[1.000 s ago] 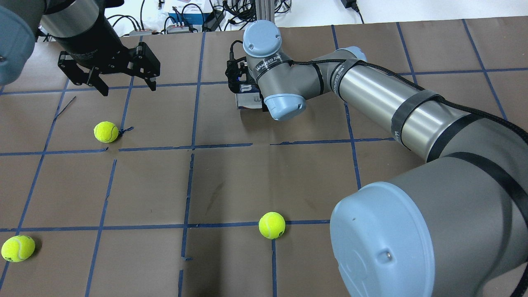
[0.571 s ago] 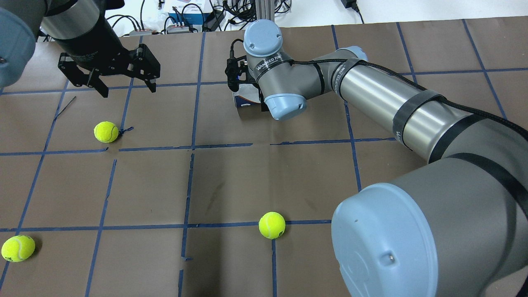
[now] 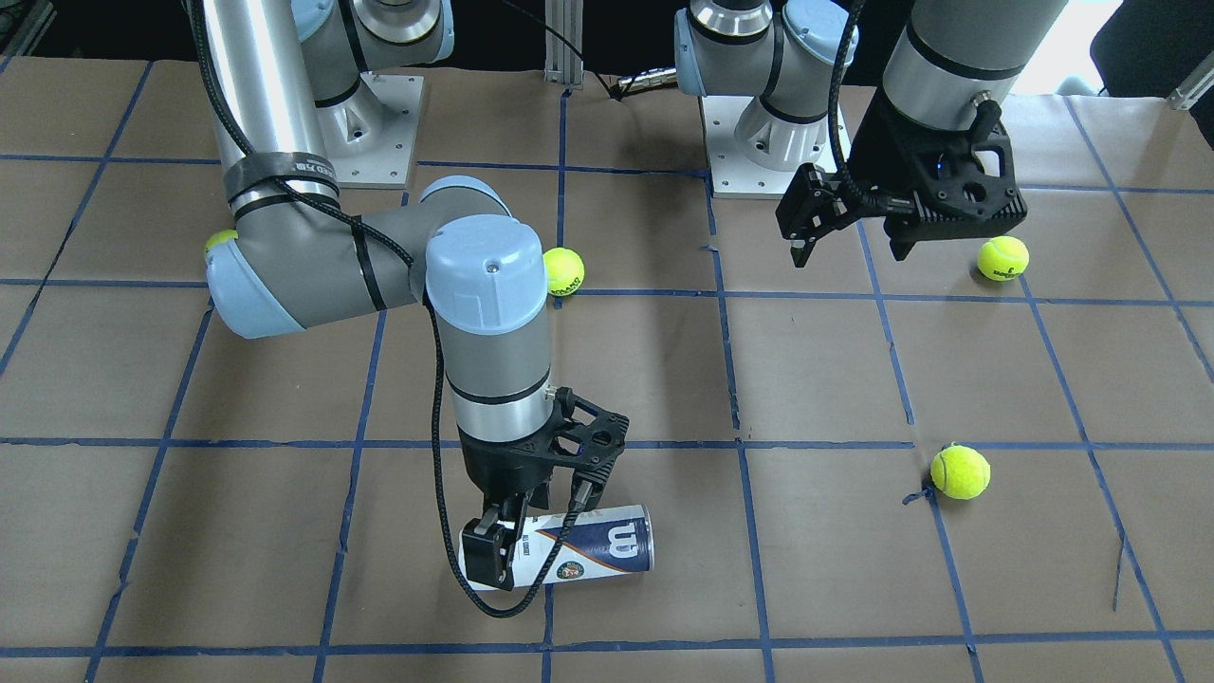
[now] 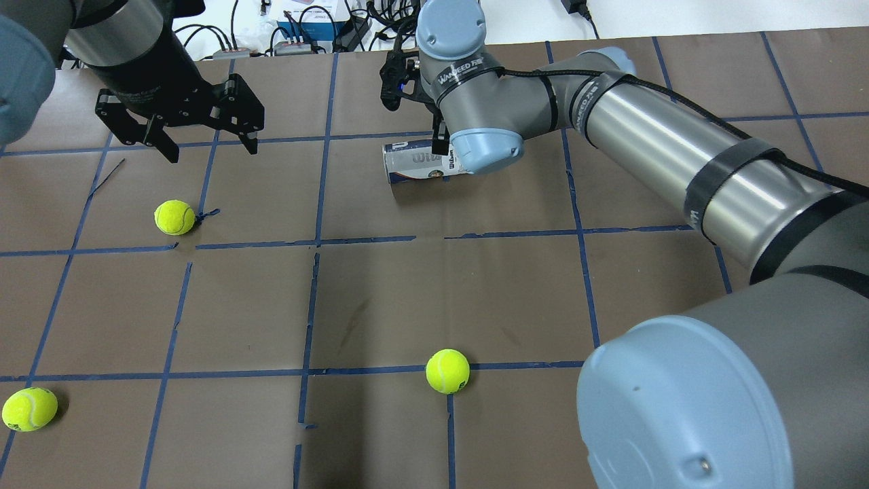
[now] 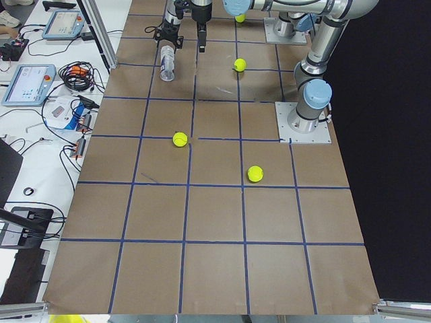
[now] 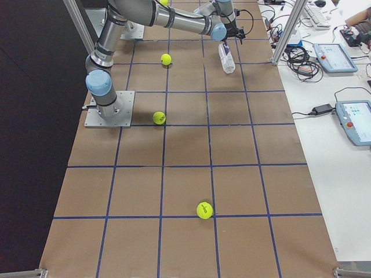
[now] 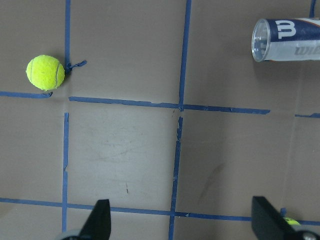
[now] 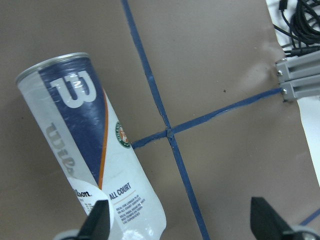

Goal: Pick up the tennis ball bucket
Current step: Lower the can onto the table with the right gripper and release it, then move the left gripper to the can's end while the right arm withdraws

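The tennis ball bucket (image 3: 607, 543) is a clear tube with a white and navy label and a big white "W". It lies on its side on the brown paper (image 3: 854, 569). It also shows in the overhead view (image 4: 411, 166), the left wrist view (image 7: 287, 39) and the right wrist view (image 8: 85, 135). My right gripper (image 3: 533, 528) is open and hangs over the tube's closed end, its fingers wide apart in the right wrist view (image 8: 182, 225). My left gripper (image 4: 207, 139) is open and empty, well away from the tube.
Loose tennis balls lie on the paper, three of them in the overhead view: below the left gripper (image 4: 174, 216), at the near middle (image 4: 447, 371) and at the near left edge (image 4: 29, 409). Cables and boxes (image 4: 299, 30) lie beyond the far edge.
My right wrist has moved toward the far edge and off the tube, so the tube's open end and label now show in the overhead view. The left gripper has barely moved.
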